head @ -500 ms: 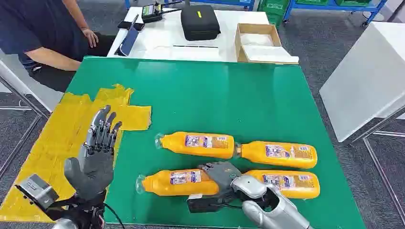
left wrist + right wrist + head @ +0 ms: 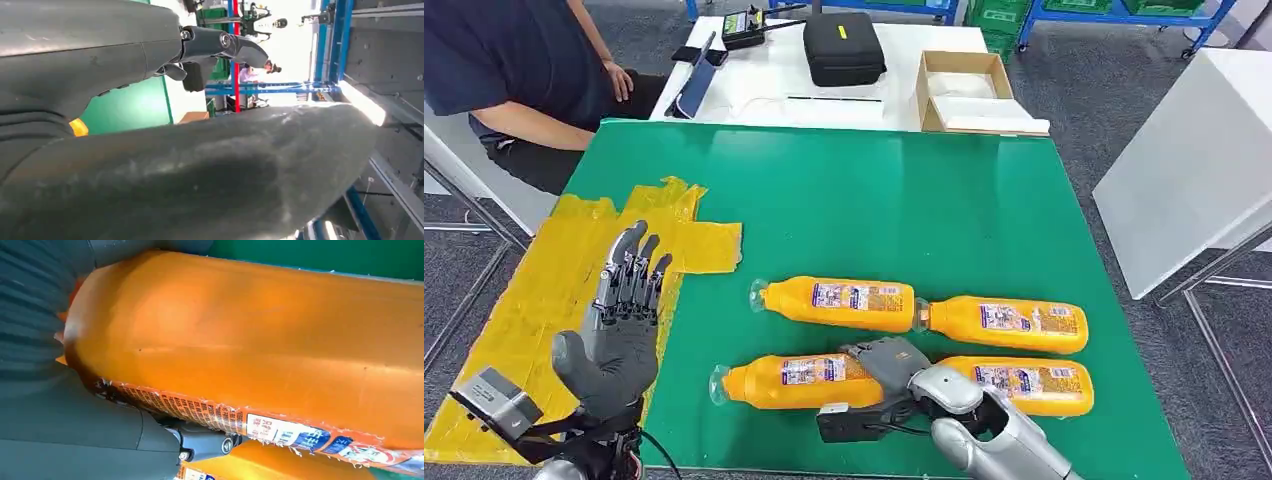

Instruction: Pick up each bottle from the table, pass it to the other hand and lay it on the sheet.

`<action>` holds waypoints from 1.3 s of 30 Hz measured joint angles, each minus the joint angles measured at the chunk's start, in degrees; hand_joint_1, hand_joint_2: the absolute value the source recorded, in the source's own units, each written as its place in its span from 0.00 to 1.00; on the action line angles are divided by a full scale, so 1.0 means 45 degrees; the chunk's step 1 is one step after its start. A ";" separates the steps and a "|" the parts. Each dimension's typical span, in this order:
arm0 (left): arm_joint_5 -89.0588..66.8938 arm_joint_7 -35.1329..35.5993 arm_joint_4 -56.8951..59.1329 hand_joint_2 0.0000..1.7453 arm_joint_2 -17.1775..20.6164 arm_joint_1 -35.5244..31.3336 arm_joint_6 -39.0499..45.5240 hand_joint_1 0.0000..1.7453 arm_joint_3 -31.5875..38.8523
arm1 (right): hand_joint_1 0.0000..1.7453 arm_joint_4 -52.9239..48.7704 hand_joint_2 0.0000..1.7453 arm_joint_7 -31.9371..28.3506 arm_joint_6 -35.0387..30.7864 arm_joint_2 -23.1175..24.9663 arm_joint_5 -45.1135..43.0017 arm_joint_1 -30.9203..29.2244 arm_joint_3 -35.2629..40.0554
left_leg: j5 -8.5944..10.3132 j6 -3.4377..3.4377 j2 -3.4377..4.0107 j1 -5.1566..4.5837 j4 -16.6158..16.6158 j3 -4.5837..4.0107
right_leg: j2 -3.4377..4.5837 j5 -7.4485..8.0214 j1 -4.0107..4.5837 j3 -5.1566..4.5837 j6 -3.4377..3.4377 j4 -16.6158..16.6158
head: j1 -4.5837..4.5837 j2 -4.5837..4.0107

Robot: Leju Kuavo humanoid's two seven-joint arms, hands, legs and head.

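Left hand [image 2: 614,345] at the same height, fingers spread; right hand [image 2: 886,362] grasping near-left bottle [image 2: 794,381].

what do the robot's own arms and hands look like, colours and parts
Both hands are dark grey with a moulded, ribbed-looking cover: the left hand has slim, darker, segmented metallic fingers and a thick grey thumb. The right hand joins a glossy silver rounded forearm. A small silver box and thin black cables sit at the left wrist.

head: high, looking down | wrists: close behind hands
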 measured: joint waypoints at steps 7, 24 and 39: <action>-0.0709 -0.0539 -0.0418 1.00 -0.0214 0.0059 0.3143 0.00 0.0039 | 1.00 -0.0238 1.00 0.0933 -0.0934 0.0350 -0.0953 0.0540 -0.0433 | 0.0008 0.0001 0.0003 0.0004 0.0000 0.0006 | 0.0000 0.0022 0.0004 0.0093 0.0018 0.0005 | 0.0000 0.0000; 0.1365 0.0346 -0.0971 1.00 -0.0345 0.2091 0.5585 0.00 0.0782 | 1.00 -0.5669 1.00 -0.2057 -0.6844 0.1393 -0.6143 0.5305 -0.3437 | -0.0006 -0.0008 -0.0039 0.0000 0.0000 -0.0130 | -0.0008 -0.0006 -0.0002 -0.0005 0.0003 0.0015 | 0.0005 0.0000; 0.5392 0.2234 -0.0471 1.00 0.1220 0.2415 -0.0984 0.00 -0.0870 | 1.00 -0.6664 1.00 -0.2793 -0.6522 0.1205 -0.6693 0.5645 -0.3745 | 0.0001 -0.0009 -0.0034 0.0000 0.0001 -0.0150 | -0.0002 0.0019 -0.0001 -0.0032 0.0023 0.0020 | 0.0005 0.0000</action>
